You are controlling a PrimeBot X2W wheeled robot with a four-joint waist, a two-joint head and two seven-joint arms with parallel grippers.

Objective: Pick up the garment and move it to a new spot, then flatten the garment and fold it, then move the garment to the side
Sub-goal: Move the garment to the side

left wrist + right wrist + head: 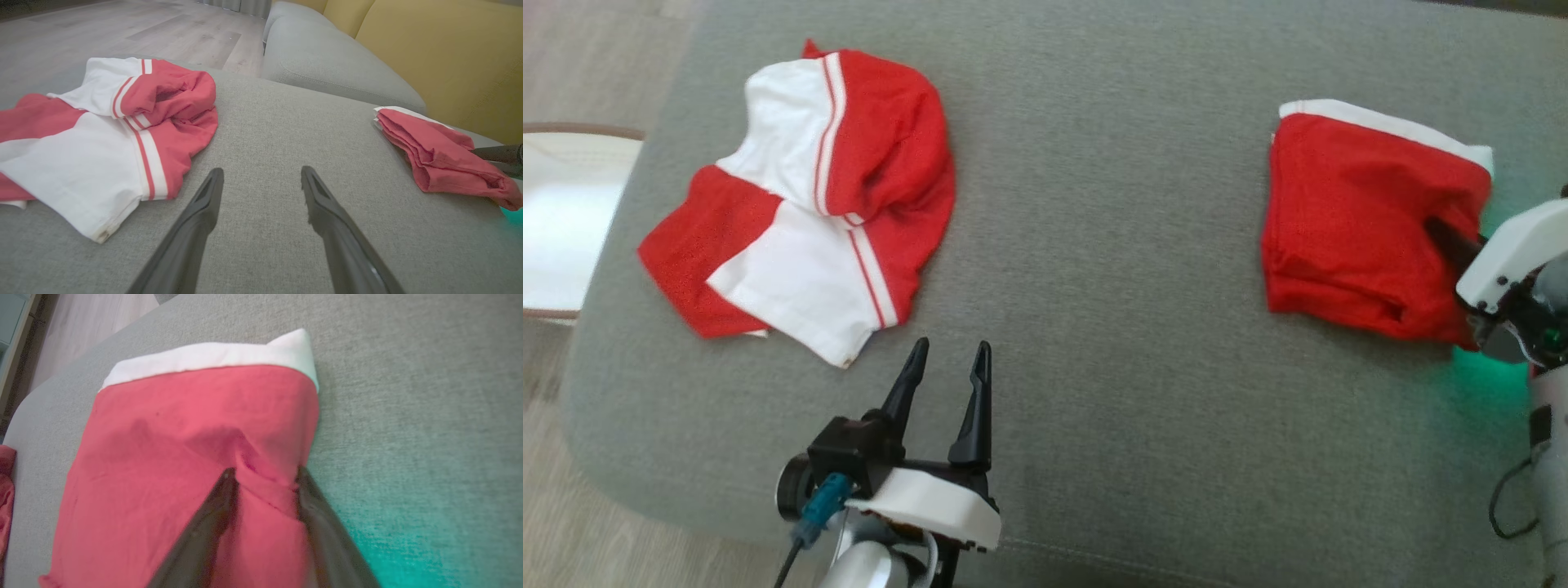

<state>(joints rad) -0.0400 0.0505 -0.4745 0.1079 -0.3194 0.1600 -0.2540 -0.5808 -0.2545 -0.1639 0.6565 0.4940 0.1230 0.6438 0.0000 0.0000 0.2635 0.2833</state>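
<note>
The folded garment (1364,220) at the right is plain red with a white top band. The crumpled garment (800,196), upper left, mixes red and white panels with thin stripes. The cushion (1111,245) is grey.

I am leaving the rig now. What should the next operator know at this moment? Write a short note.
Left pincer: open, empty, over the grey fabric cushion.
Right pincer: fingers apart, tips pressed into the folded red cloth garment with white edge, a ridge of cloth between them; no firm grip seen.
Crumpled red-and-white garment: at the cushion's left, untouched.
Done: one garment folded.
To do: probably move it aside; the crumpled one is unfolded.
</note>
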